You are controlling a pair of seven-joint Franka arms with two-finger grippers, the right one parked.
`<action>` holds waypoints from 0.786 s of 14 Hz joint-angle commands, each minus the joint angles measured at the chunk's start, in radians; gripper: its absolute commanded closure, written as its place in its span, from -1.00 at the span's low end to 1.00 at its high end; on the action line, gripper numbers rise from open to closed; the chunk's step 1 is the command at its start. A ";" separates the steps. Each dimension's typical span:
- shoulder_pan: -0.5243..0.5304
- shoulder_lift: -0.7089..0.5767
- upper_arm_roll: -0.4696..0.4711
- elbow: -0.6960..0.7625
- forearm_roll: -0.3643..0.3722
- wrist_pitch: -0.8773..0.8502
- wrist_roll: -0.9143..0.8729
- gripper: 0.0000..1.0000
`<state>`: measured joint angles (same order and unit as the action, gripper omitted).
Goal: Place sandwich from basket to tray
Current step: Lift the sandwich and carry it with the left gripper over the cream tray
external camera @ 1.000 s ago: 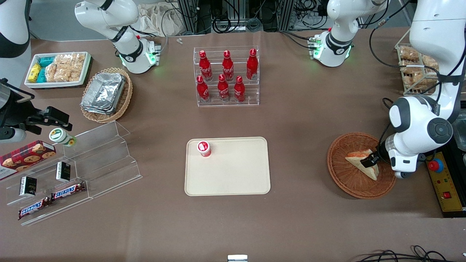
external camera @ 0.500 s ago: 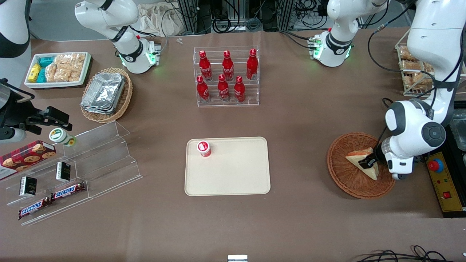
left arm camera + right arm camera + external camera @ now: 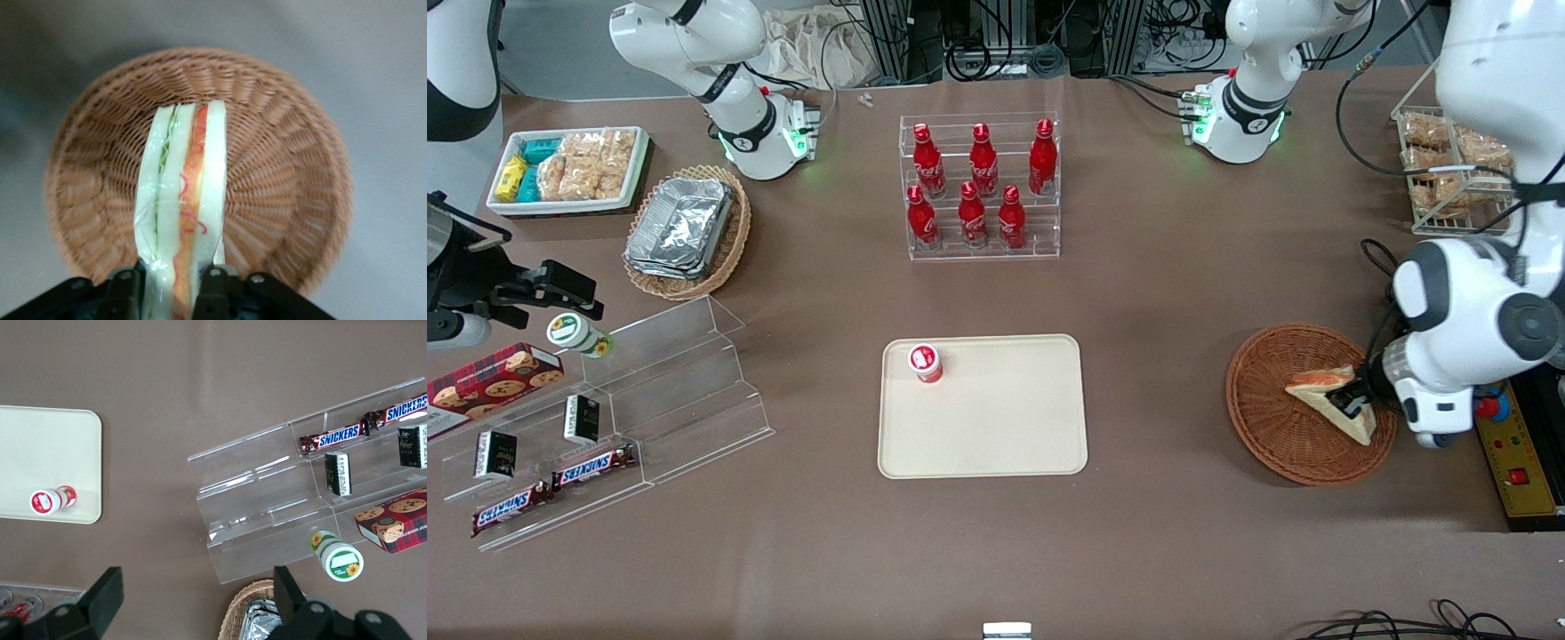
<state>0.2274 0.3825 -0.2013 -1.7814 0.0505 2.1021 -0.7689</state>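
Fingers (image 3: 127,290) are clamped on the sandwich (image 3: 183,213), one on each bread face, as I see it in the wrist view. Gripper (image 3: 1352,402) sits over the basket (image 3: 1272,427), at the part of its rim nearest the working arm's end of the table. Sandwich (image 3: 1329,398) is above the basket's weave, on edge, with the orange-red and green filling layers showing between the white slices. From the front view I can't confirm whether its lower corner touches the wicker or is just clear of it. Basket (image 3: 287,180) itself holds nothing but the sandwich.

Tray (image 3: 1005,444) lies well apart from the basket, toward the parked arm's end of the table. A small red-and-white cup (image 3: 926,363) stands on it at the corner farthest from the basket. A clear rack of red bottles (image 3: 980,188) sits farther from the front camera than the tray.
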 commanded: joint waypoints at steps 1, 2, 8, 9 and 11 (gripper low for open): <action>0.001 -0.014 -0.050 0.227 0.019 -0.282 -0.023 1.00; 0.001 -0.016 -0.072 0.287 0.025 -0.366 -0.018 1.00; -0.020 0.007 -0.369 0.416 0.074 -0.475 -0.020 1.00; -0.077 0.039 -0.388 0.418 0.110 -0.446 -0.021 1.00; -0.224 0.105 -0.385 0.416 0.185 -0.368 -0.035 1.00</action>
<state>0.1242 0.3970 -0.5828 -1.3989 0.1654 1.6847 -0.7821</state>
